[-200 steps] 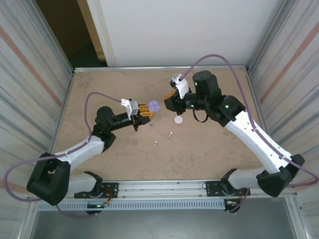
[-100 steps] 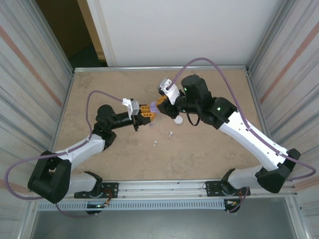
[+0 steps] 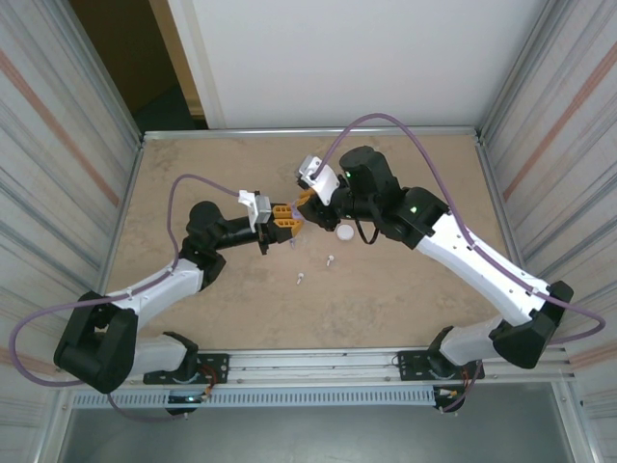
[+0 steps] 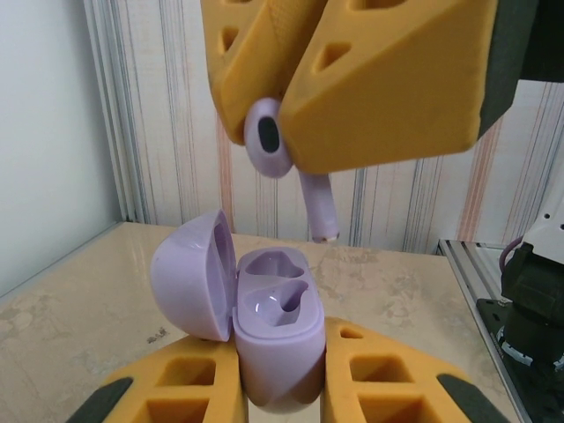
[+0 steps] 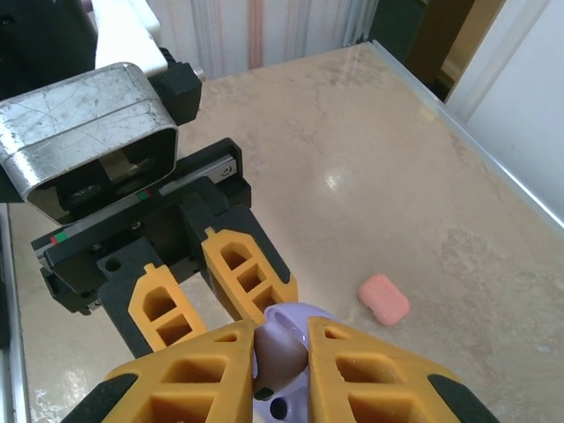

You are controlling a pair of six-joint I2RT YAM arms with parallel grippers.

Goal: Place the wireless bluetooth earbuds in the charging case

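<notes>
Head of purple earbud (image 4: 268,148) shows between right gripper's fingertips over case (image 4: 275,357).

Cases, three: purple case (image 4: 275,348), white case (image 3: 344,231), coral case (image 5: 383,299). Earbuds, three clear: purple earbud (image 4: 268,139), white earbud (image 3: 330,258), second white earbud (image 3: 300,280). Arms, two: left arm (image 3: 164,285), right arm (image 3: 472,256).

right gripper (image 4: 280,125) pinches a purple earbud (image 4: 268,145) above the open case (image 4: 275,322) the left gripper (image 4: 278,374) clamps.
</notes>
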